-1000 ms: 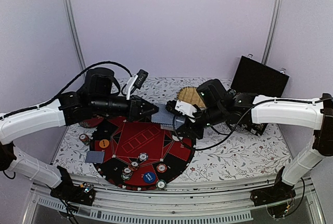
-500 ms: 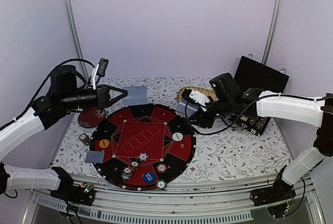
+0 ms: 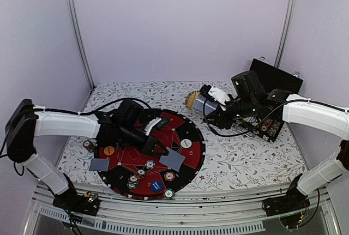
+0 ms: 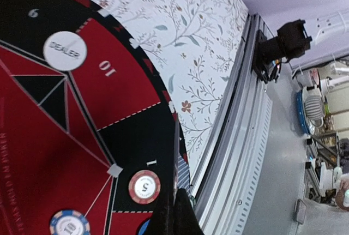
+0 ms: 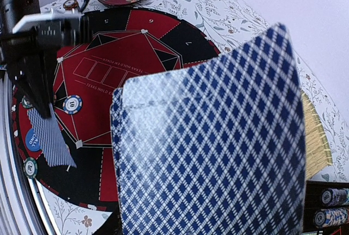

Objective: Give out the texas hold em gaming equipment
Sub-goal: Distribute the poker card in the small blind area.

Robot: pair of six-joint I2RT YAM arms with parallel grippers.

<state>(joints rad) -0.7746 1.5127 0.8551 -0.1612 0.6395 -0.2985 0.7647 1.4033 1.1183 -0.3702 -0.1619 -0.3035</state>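
The round red-and-black felt poker mat (image 4: 32, 153) carries most of the print. In the left wrist view, a white round button (image 4: 65, 50) lying on it reads "DEALER". At four o'clock from that button a red segment bears "10", at eleven o'clock a black segment bears "9", and toward five o'clock another black segment bears "1". At six o'clock from that "1", a red-and-white round chip (image 4: 144, 186) shows "5". At eight o'clock from it, a blue-and-white round chip (image 4: 69, 227) shows "10". In the right wrist view, the mat's red centre reads "TEXAS HOLD'EM", and a black segment at two o'clock from those words bears "7". The white lettering on the blue round button (image 3: 156, 186) reads "SMALL BLIND".
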